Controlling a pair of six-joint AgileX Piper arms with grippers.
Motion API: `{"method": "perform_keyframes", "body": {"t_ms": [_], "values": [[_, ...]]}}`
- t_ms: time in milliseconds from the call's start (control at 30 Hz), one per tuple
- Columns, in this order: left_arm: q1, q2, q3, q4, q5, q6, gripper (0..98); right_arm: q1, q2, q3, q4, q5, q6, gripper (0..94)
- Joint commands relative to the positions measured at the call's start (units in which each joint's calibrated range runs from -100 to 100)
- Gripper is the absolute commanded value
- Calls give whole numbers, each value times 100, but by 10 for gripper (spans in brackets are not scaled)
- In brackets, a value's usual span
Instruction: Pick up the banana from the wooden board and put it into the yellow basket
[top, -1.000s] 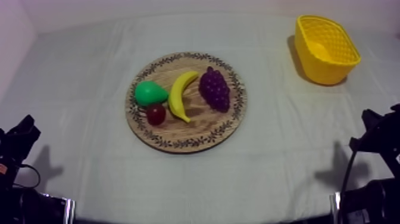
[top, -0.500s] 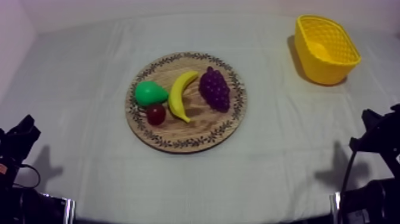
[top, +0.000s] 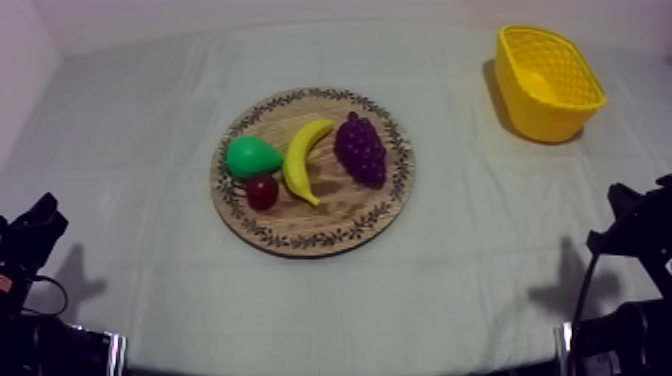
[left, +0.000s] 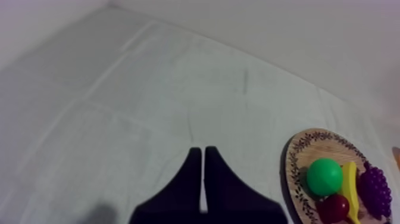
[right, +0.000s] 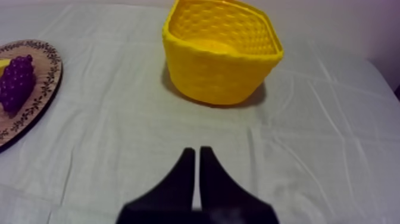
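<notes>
Yellow curved toy banana (top: 305, 160) lies in the middle of the round wooden board with patterned rim (top: 300, 243), between the green pear (top: 250, 157) and the purple bunch of grapes (top: 361, 148). The small red fruit (top: 262, 191) is just beside its lower end. The yellow basket (top: 530, 115) stands well apart, on the far right of the counter (top: 150, 280). The left claw (left: 202, 152) and the right claw (right: 197, 152) are each closed to a narrow wedge and hold nothing. The risk, as I judge it: the neighbours are so near that an opened claw may push the pear or the red fruit, or the smooth banana may slip before it reaches the basket
</notes>
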Motion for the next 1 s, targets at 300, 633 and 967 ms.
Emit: {"method": "perform_keyframes", "body": {"t_ms": [300,633,967], "values": [[-1,-5,-1,-3,-1,2,1,70,-2,4,-3,2,207,5],[-1,-5,-1,-3,-1,2,1,37,260,-148,-42,-18,351,3],[-1,-5,-1,-3,-1,2,1,-285,1475,-1548,-32,36,235,3]]}}
